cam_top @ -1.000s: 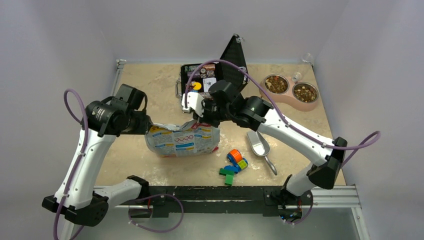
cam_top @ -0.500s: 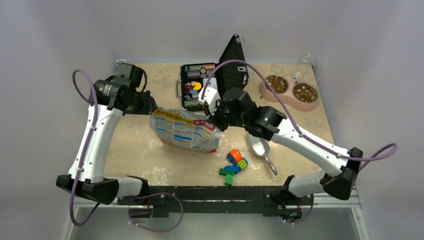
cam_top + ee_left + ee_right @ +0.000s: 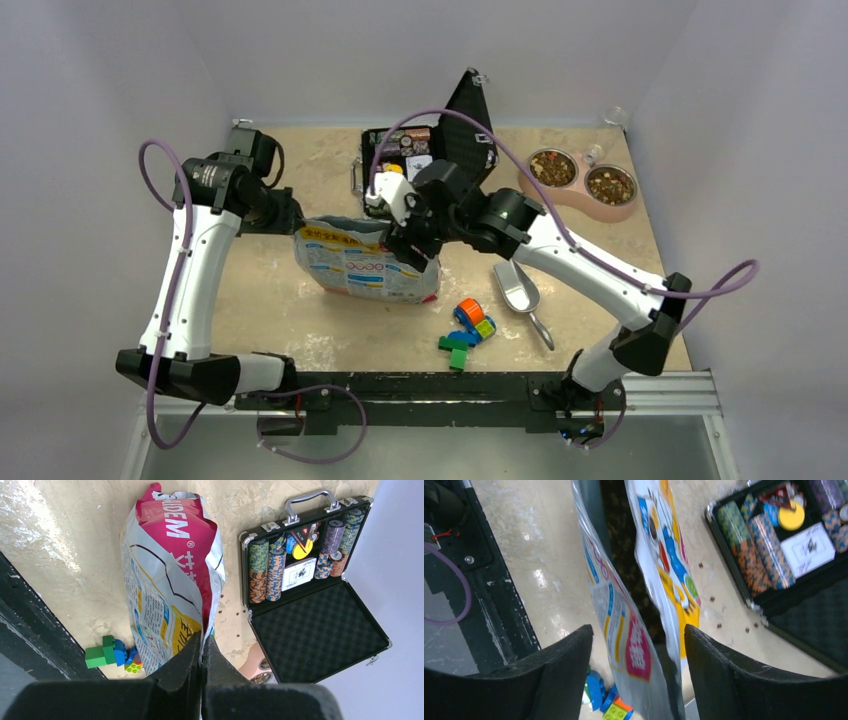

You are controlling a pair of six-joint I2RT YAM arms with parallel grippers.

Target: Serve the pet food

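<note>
The pet food bag, white with a pink top and printed panels, stands on the table. My left gripper is shut on its left top edge; in the left wrist view the fingertips pinch the foil of the bag. My right gripper is open at the bag's right top corner. In the right wrist view the bag's open mouth hangs between the spread jaws of this gripper, untouched by either. Pet food fills the two bowls, and loose pellets lie on the table.
An open black case of poker chips stands behind the bag, lid up. A metal scoop lies right of the bag, and toy bricks lie near the front edge. The pink double bowl stand is at the back right.
My right gripper has opened and let go of the bag's edge, and that arm swung back left. The bag sits slightly lower and left. The left gripper keeps its pinch.
</note>
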